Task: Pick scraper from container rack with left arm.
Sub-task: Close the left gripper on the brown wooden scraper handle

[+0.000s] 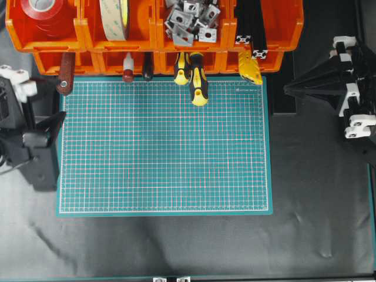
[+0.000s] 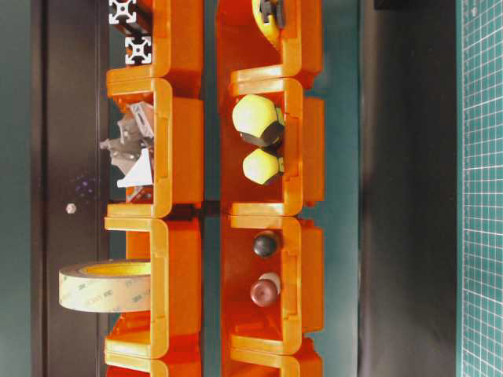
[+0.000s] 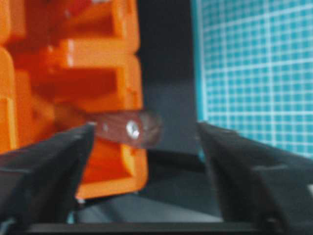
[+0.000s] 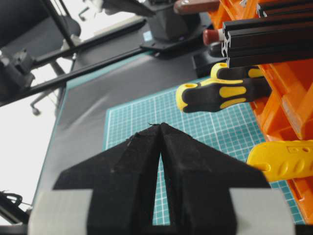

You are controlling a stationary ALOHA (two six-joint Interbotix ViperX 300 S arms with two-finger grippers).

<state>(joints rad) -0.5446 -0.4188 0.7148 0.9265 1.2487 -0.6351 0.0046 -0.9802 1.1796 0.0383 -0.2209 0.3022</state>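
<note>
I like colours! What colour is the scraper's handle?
Reddish-brown wood on the scraper, with a metal-ringed hole. The overhead view shows it best.

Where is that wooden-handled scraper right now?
In the overhead view the scraper sticks out of the leftmost lower bin of the orange container rack, over the green mat's top-left corner, left of a small red-knobbed tool.

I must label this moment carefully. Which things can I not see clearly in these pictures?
- Scraper blade: overhead view, hidden inside the container rack.
- Scraper handle: left wrist view, blurred.
- Left gripper: overhead view, fingertips too dark to separate.
- Red tape roll: overhead view, cut by the top edge.
- Right gripper: shut, its arm out of frame.
</note>
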